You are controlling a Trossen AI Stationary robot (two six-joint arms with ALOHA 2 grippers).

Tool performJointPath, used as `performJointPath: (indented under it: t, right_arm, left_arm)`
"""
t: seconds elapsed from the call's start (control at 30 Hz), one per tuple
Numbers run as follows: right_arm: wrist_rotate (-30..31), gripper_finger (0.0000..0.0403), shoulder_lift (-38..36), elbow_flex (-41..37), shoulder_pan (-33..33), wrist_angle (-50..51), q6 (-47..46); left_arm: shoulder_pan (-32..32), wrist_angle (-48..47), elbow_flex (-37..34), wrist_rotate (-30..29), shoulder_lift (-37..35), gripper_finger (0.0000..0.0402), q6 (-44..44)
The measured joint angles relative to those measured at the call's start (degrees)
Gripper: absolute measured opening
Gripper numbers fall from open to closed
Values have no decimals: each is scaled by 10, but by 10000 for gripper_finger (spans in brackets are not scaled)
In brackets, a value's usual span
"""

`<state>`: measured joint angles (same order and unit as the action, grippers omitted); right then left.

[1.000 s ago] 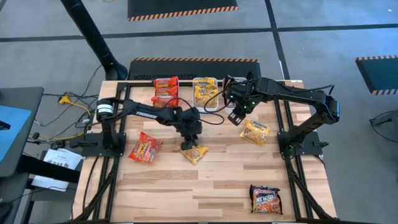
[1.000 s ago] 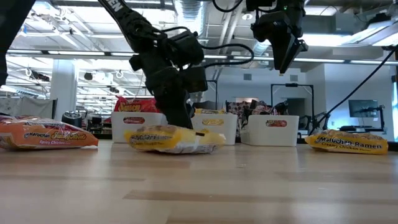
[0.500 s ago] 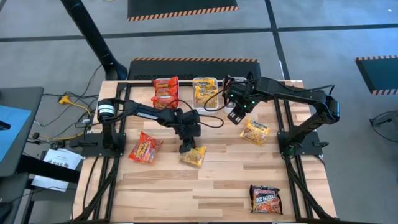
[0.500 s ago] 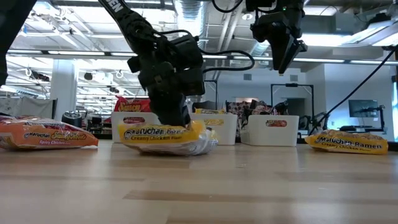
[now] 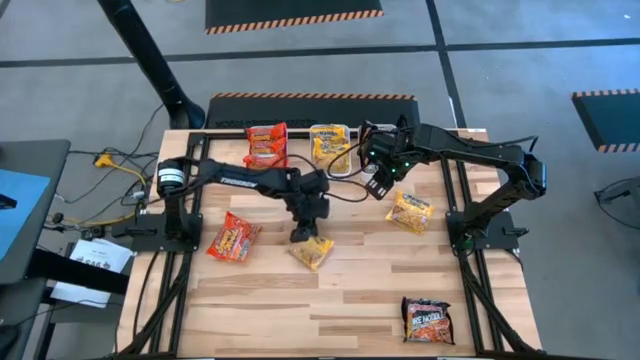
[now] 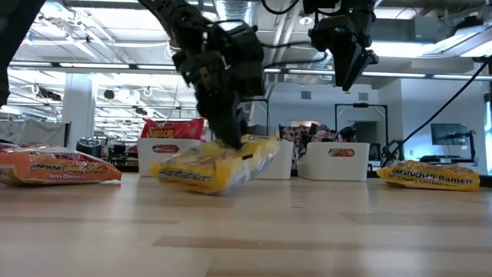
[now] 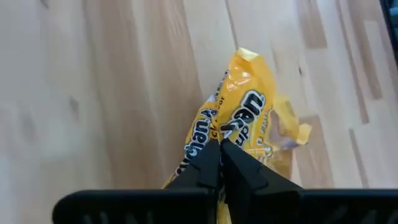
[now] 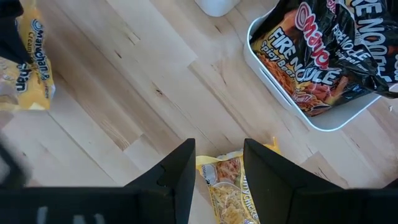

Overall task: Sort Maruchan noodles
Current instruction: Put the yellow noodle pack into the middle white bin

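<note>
Left end effector (image 7: pixel 221 144) is pinching a crinkly yellow noodle packet (image 7: pixel 242 134), tilting it off the pale plank counter (image 5: pixel 360 300). Right end effector (image 8: pixel 217 163) is hanging released above.

Three ramen packets lie loose on the wooden table (image 5: pixel 360 290): one yellow Creamy Chicken packet (image 5: pixel 312 251) toward the right, one orange-red Spicy Chicken packet (image 5: pixel 233 238) and one dark packet (image 5: pixel 427 320). There are three white trays: the left tray (image 6: pixel 146 161), the middle tray (image 6: pixel 284 163) and the right tray (image 6: pixel 334 163). They hold red packets (image 5: pixel 266 143), yellow packets (image 5: pixel 329 146) and black Fire Noodle packets (image 8: pixel 323 56); how many each holds cannot be counted.
</note>
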<state>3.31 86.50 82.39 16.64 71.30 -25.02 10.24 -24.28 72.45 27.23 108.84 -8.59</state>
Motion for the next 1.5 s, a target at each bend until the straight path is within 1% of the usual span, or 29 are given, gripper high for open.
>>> performJointPath:
  t: [0.17,0.27,0.47,0.53,0.8,0.97,1.07,1.33,1.5]
  right_arm:
    - [0,159,0,0,0,0,-5]
    - [0,159,0,0,0,0,-18]
    - [0,159,0,0,-1,1,-19]
    - [0,159,0,0,-1,1,-19]
    - [0,159,0,0,-1,3,-20]
    - [0,159,0,0,-1,3,-19]
    - [0,159,0,0,-1,3,-17]
    - [0,159,0,0,-1,3,-15]
    - [0,159,0,0,-1,3,-15]
  left_arm:
    - [1,-43,52,-38,0,0,-39]
    - [6,-56,76,-47,0,0,-49]
    - [25,-72,98,-60,0,0,-62]
    - [32,-78,103,-74,0,0,-69]
    - [83,-77,104,-135,-1,0,-83]
    - [122,-47,104,-138,-1,0,-81]
    - [138,-28,104,-127,-1,0,-68]
    - [141,-17,104,-122,-1,0,-62]
    - [138,-18,104,-150,-1,0,-43]
